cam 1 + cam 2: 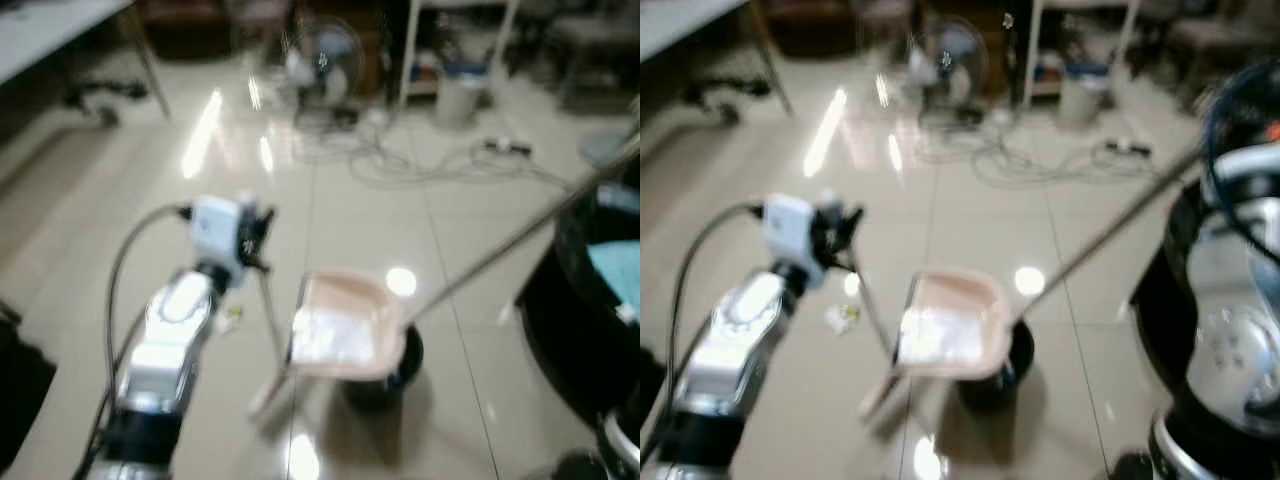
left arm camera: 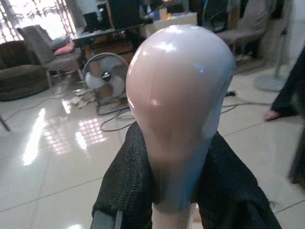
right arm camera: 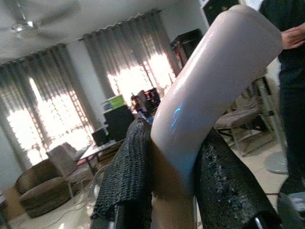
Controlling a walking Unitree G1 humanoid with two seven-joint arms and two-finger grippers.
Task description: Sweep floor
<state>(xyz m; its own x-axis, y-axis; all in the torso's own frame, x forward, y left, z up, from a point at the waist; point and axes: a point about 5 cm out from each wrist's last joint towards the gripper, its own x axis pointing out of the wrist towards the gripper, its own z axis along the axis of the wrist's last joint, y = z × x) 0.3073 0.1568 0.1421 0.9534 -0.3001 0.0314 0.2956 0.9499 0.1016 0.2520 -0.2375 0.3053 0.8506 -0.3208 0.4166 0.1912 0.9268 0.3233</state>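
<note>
The left gripper [image 2: 176, 191] clamps its mesh-textured black fingers [image 2: 126, 181] on the broom handle [image 2: 178, 105], smooth, rounded pink plastic. The right gripper [image 3: 174, 191] grips the glossy dustpan handle [image 3: 209, 81]. The pale dustpan [image 1: 345, 325] sits low over shiny floor tiles [image 1: 90, 250].

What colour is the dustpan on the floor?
Pale pink, the dustpan shows best in the right eye view.

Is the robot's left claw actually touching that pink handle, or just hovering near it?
Touching. The left wrist view shows the left gripper with a black finger pressed against each side of the pink handle, no gap between them.
</note>
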